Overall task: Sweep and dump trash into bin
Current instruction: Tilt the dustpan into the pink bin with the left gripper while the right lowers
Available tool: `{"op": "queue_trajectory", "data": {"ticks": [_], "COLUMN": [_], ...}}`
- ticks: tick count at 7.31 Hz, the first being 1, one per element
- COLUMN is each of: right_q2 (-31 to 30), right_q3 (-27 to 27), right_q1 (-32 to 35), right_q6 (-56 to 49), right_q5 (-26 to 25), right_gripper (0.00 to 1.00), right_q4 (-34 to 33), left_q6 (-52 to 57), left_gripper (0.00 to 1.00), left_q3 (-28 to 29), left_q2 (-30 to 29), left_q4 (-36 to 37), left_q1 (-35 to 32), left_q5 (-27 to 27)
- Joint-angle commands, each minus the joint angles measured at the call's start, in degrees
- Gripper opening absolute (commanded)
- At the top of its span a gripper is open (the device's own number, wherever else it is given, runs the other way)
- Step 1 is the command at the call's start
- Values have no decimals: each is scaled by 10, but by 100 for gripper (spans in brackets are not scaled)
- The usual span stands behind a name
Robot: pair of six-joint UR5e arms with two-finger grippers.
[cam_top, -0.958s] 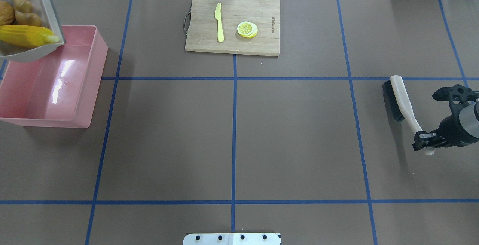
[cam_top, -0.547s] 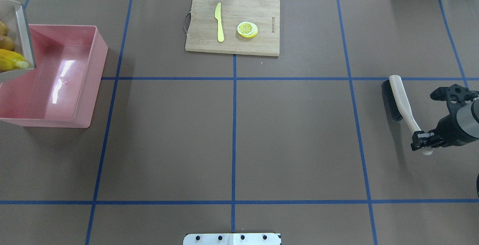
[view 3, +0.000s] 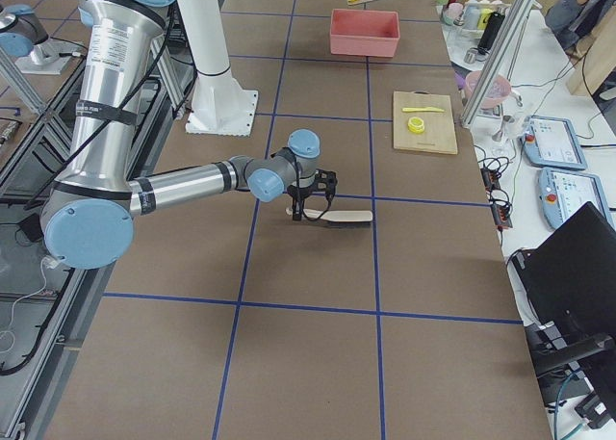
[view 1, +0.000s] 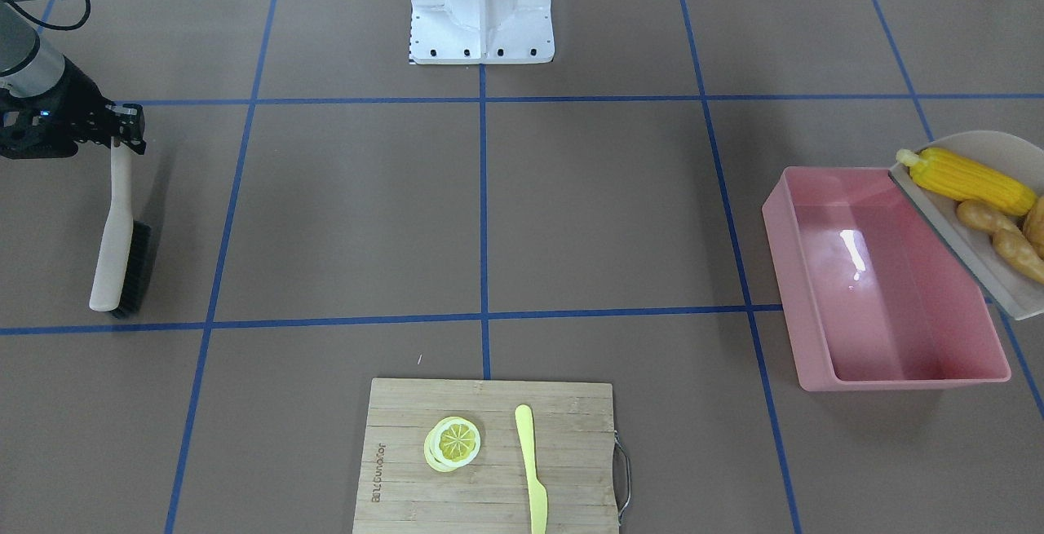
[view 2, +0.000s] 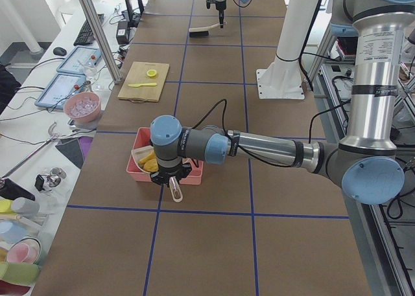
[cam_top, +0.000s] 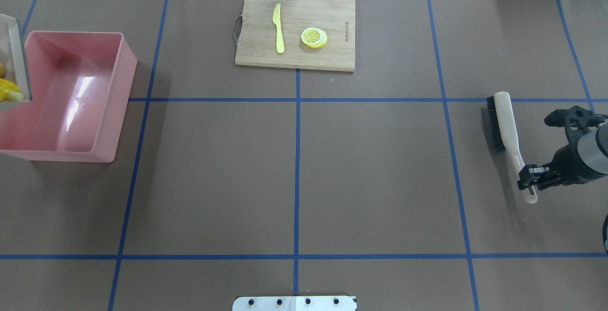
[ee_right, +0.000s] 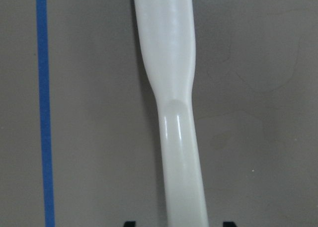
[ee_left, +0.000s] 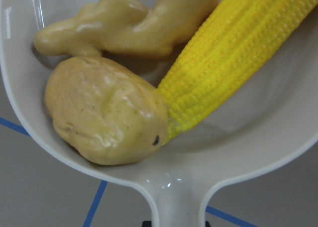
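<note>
- I'm carrying the dustpan [view 1: 999, 143] with my left gripper [view 2: 172, 178], which is clamped on the pan's handle. In the wrist view the handle is running straight in between the fingertips.
- All three pieces of trash are riding in the pan: the corn cob [view 1: 966, 177], the potato [ee_left: 107, 110] and the ginger root [ee_left: 129, 26]. The potato is pressing against the cob's end, and the ginger is lying just behind them.
- The pan is hanging raised at the outer side of the bin [view 1: 793, 273], its open lip facing in over that wall. The bin is showing only its glossy bare floor, so nothing has been dumped yet.
- I'm reading these toys as light, hard and smooth. On that slick pan they should slide and roll freely once I'm tipping.
- The handle is the place to hold, not the toys themselves, since rounded plastic would squirt out of two fingers.
- The long cob is lying slantwise, so I'm expecting it to go lip-first and maybe bounce on the hard floor. A slow tilt well inside the walls looks wisest.
- My right gripper [cam_top: 528, 183] is sitting around the handle of the brush [cam_top: 504, 121], which is lying on the tabletop [cam_top: 370, 168]. In the wrist view its jaws are standing a little apart from the handle on both sides, so it is spread, not pinching.
</note>
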Motion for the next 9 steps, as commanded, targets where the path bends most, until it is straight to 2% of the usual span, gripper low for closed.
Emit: {"op": "queue_trajectory", "data": {"ticks": [1,3,4,5,8,9], "right_q2": [0,1,0,0,4,3], "right_q3": [-1,0,0,-1,-70,-98], "right_q1": [0,0,7,25,161,211], "right_q6": [-1,-7,-12,-31,-231,-286], "right_q5": [-1,-1,0,-1,1,9], "right_gripper": [90,100,100,100,100,100], "right_q4": [1,0,-2,-5,-6,-6], "left_q6": [1,2,2,2,5,6], "left_gripper": [0,0,0,0,0,0], "left_q3": [-46,-51,-59,-75,-83,-87], "left_q2": [-4,-15,-36,-43,-96,-109], "left_q4": [56,83,125,159,271,305], "left_q1": [16,47,58,81,116,128], "left_q5": [97,134,155,202,306,322]}}
